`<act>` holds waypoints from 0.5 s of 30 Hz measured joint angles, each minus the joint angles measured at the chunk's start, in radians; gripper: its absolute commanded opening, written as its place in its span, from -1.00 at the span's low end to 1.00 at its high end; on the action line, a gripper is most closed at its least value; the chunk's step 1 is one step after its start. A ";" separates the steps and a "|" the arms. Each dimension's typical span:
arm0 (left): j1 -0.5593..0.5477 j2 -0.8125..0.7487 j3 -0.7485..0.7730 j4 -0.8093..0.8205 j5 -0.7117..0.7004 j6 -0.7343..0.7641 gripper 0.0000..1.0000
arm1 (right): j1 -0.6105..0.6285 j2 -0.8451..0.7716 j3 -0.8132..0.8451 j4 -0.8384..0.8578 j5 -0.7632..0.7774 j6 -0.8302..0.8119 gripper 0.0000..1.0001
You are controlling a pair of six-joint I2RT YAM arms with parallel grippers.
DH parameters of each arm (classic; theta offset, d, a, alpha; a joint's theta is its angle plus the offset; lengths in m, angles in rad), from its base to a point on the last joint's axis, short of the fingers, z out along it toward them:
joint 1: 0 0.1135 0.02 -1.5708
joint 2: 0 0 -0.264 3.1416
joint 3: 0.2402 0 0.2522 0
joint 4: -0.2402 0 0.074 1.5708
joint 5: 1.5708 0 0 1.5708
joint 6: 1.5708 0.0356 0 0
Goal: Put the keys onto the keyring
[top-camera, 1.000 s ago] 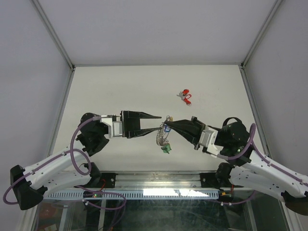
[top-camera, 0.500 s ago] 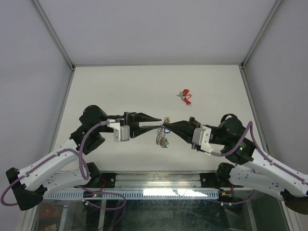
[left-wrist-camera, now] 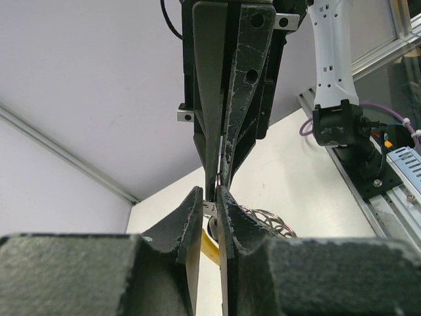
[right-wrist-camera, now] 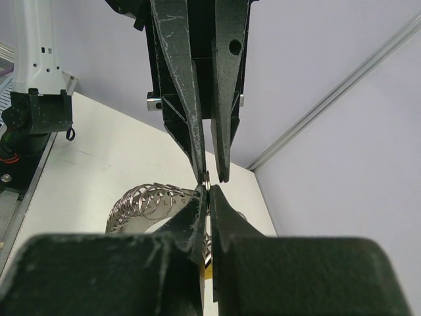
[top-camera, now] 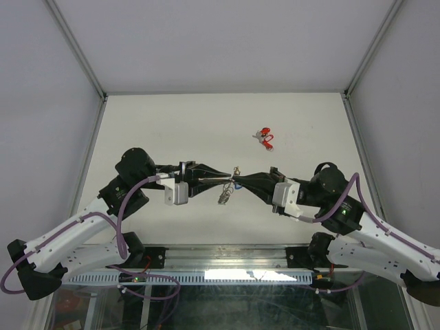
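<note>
At centre, aloft: keyring (top-camera: 225, 194) dangling.
Right gripper (top-camera: 237, 183): clamped on keyring's top.
Left gripper (top-camera: 229, 177): tip to tip with right; jaws a sliver apart, metal between; grip uncertain.
Beyond: red-tagged keys (top-camera: 264, 137), lying well apart.

Keyring (top-camera: 225, 192): silvery chain of linked rings plus a yellow arc, hanging clear of the bench (top-camera: 172, 124). Keys (top-camera: 263, 136): red-tagged, lying loose on the bench, well apart from it.

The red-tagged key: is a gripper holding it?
No, the red-tagged key lies free on the table, apart from the left gripper and the right gripper.
</note>
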 measured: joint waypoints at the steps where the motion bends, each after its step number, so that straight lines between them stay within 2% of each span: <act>1: 0.000 0.000 0.003 -0.005 0.000 0.003 -0.68 | 0.000 0.000 0.000 0.000 0.000 0.000 -1.00; 15: 0.001 0.007 0.026 -0.054 -0.006 0.042 -0.70 | -0.001 0.013 0.000 0.012 0.001 0.010 -1.00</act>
